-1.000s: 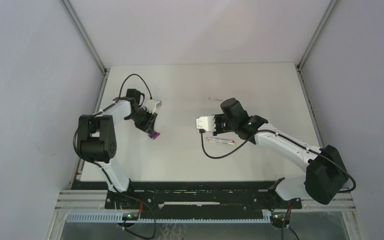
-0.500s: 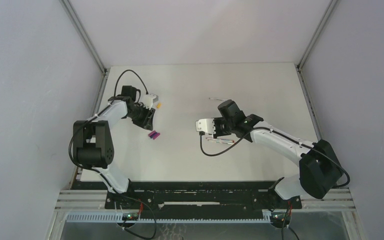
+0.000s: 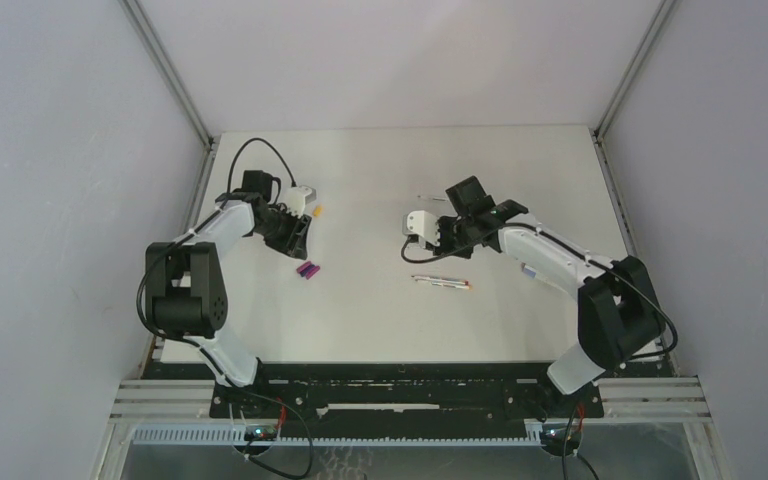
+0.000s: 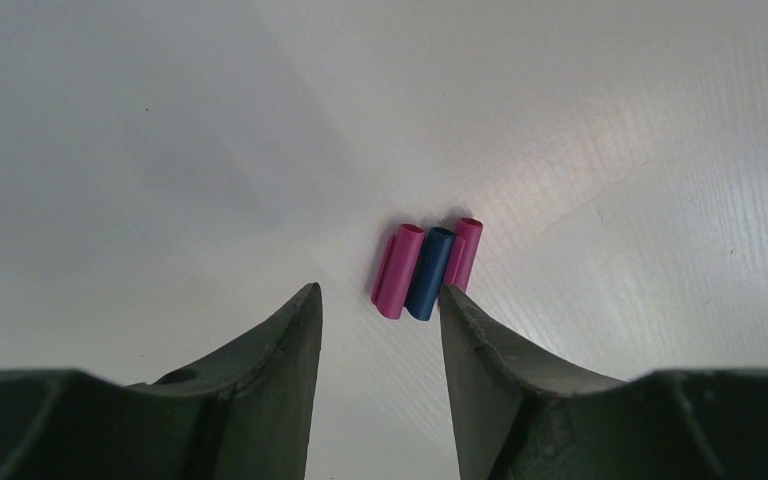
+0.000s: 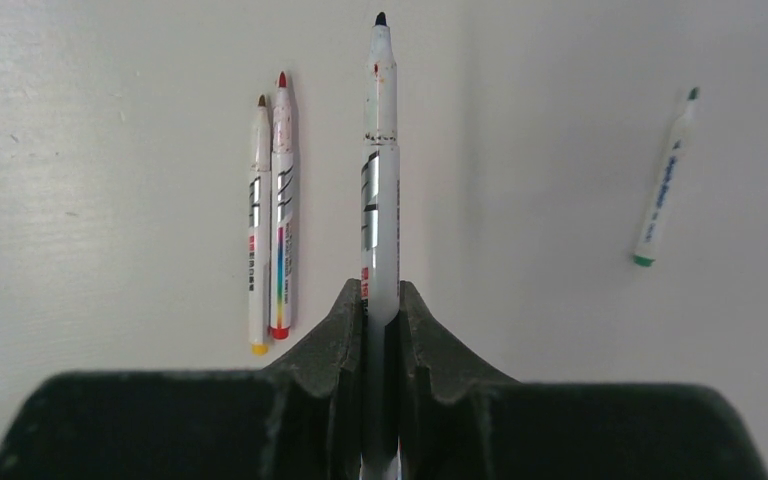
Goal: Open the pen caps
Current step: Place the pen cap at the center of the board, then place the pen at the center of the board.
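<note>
- The left claw [image 4: 378, 292] stands partly spread with nothing between its jaws, hanging over the white table [image 4: 160, 150].
- Just beyond its fingertips, three pen caps [image 4: 430, 272] lie side by side and touching: a magenta one, a blue one in the middle, then another magenta one.
- In the top view these caps lie on the left half of the table, a little nearer the arm bases than the left claw. A small orange-yellow cap [image 3: 317, 211] sits just beside that claw on its far side.
- The right claw [image 5: 380, 300] is clamped narrow on a white pen [image 5: 380, 170] — barrel pinched between the jaws, bare dark tip pointing away from the wrist.
- Left of it in the wrist view, two uncapped pens lie flat on the table, side by side and touching: a brown-tipped pen [image 5: 258, 220] and a red-tipped pen [image 5: 282, 210].
- Well apart on the right lies a green-tipped pen [image 5: 663, 185], tilted — also uncapped.
</note>
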Motion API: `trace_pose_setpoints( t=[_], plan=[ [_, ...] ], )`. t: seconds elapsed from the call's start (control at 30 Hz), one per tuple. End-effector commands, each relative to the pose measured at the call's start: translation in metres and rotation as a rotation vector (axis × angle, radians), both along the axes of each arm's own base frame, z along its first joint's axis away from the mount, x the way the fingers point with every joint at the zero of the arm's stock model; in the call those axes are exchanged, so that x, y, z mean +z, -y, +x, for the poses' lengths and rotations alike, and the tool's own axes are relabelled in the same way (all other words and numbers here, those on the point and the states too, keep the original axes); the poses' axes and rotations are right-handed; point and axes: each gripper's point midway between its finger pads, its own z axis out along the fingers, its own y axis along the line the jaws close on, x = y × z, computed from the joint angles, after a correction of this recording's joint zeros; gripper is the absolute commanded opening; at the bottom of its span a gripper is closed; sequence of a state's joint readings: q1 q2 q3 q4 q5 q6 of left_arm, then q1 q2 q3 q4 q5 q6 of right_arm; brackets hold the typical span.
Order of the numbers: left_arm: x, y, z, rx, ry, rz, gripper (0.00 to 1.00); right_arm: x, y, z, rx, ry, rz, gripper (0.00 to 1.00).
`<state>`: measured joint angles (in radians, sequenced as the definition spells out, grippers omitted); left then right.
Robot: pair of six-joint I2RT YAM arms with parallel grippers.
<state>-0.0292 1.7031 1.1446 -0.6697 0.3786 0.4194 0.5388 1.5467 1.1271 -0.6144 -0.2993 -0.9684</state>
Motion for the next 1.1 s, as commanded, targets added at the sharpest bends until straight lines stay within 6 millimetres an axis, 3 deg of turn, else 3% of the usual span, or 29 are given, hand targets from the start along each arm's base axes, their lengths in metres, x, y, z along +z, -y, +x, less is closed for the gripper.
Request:
trace_pose_setpoints(
  t=[0.0, 0.17, 0.4, 0.5, 0.67, 1.07],
  plan=[
    [0.019, 0.002, 0.008, 0.011, 0.064, -0.035, 0.51, -0.012, 0.007, -0.011, -0.064, -0.168, 0.011, 0.0],
    [0.02, 0.002, 0.008, 0.014, 0.067, -0.035, 0.53, -0.01, 0.008, 0.009, -0.16, -0.218, 0.051, 0.0],
    [0.019, 0.002, 0.008, 0.016, 0.07, -0.035, 0.59, -0.016, 0.006, 0.011, -0.175, -0.228, 0.027, 0.0],
    [0.019, 0.002, 0.008, 0.015, 0.075, -0.034, 0.67, -0.021, 0.009, 0.014, -0.187, -0.242, 0.018, 0.0],
    [0.023, 0.002, 0.008, 0.014, 0.103, -0.032, 0.99, -0.033, 0.01, 0.016, -0.229, -0.298, 0.014, 0.0],
    [0.021, 0.0, 0.01, 0.025, 0.107, -0.023, 1.0, -0.043, 0.009, 0.013, -0.24, -0.406, 0.056, 0.0]
  ],
)
